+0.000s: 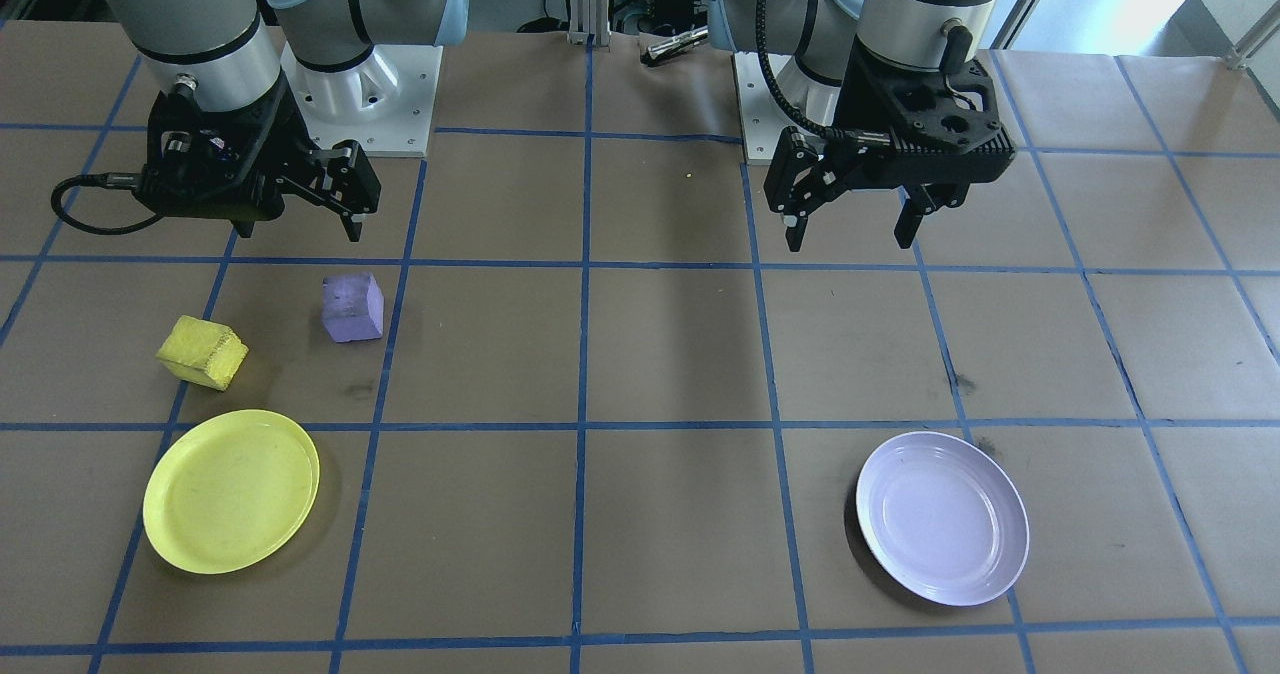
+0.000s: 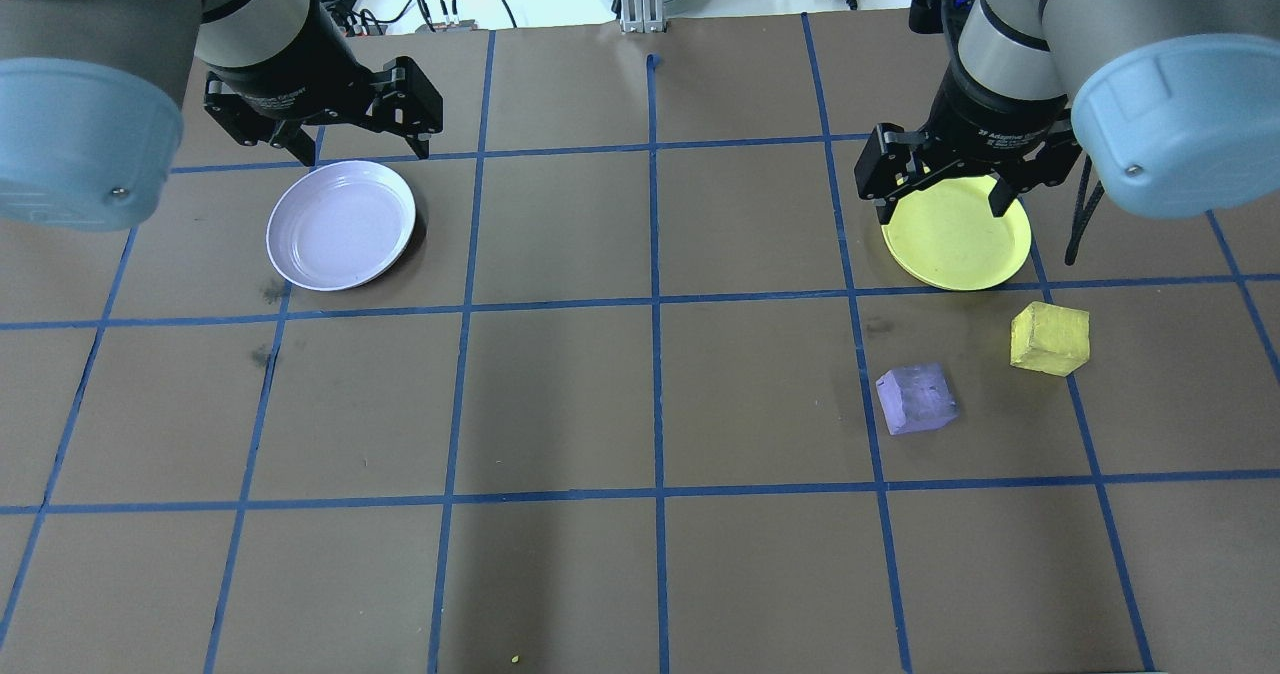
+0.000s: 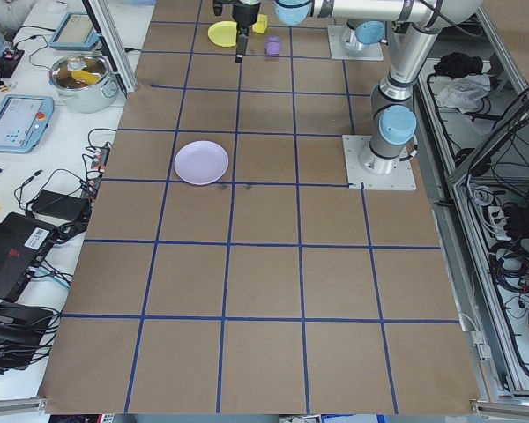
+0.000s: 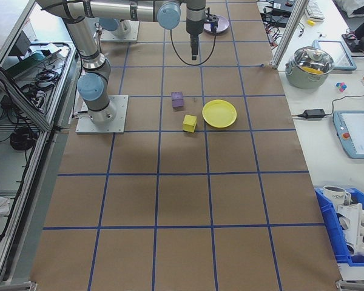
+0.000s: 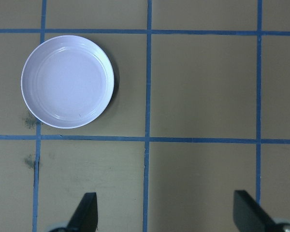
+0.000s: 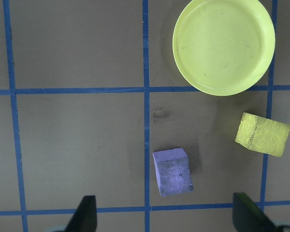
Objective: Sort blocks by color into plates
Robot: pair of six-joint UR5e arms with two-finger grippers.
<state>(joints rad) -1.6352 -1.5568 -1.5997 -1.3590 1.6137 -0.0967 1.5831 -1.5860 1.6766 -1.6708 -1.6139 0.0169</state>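
Lying unsorted — yellow block (image 1: 203, 352), purple block (image 1: 353, 307) — beside two empty plates (image 1: 231, 490).

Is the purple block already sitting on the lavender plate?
No, the purple block lies on the table near the yellow plate, and the lavender plate holds nothing.

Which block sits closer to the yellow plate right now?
The yellow block, just beside the yellow plate; the purple block lies farther off, toward the table's middle.
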